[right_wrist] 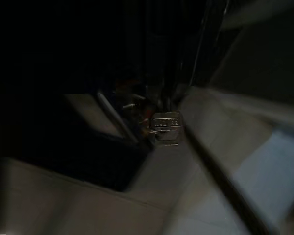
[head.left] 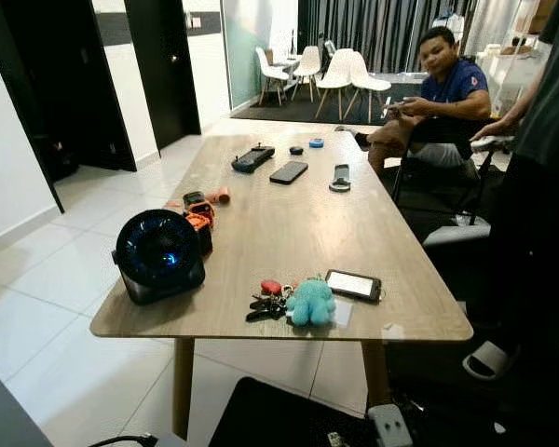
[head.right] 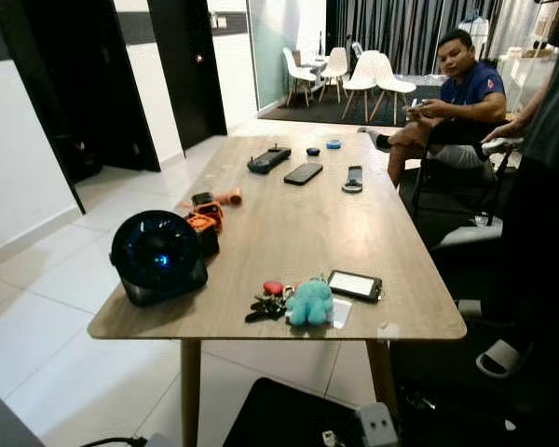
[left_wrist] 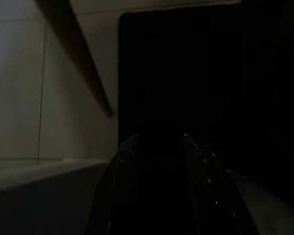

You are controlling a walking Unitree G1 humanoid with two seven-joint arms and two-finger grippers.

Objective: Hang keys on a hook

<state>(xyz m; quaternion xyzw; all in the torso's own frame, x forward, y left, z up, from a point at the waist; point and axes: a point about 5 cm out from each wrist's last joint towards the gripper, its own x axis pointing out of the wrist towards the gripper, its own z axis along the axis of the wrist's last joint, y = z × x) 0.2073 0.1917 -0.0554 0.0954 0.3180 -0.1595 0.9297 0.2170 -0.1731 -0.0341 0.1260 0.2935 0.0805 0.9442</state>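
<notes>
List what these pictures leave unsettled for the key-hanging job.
- Hook: the head views give no sign of one that I can pick out.
- Keys: head views; the bunch is too small to count, and the teal plush covers its right side.
- Left claw: left wrist view, too dark to tell what lies past the fingers.
- Right claw: right wrist view, dark and blurred; finger state unreadable.
- Wooden table: head views, far legs hidden under the top.

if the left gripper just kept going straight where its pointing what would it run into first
Probably the black mat on the floor: the left gripper points down at that dark surface, with pale tile beside it. The view is very dark, so depth is uncertain.
</notes>
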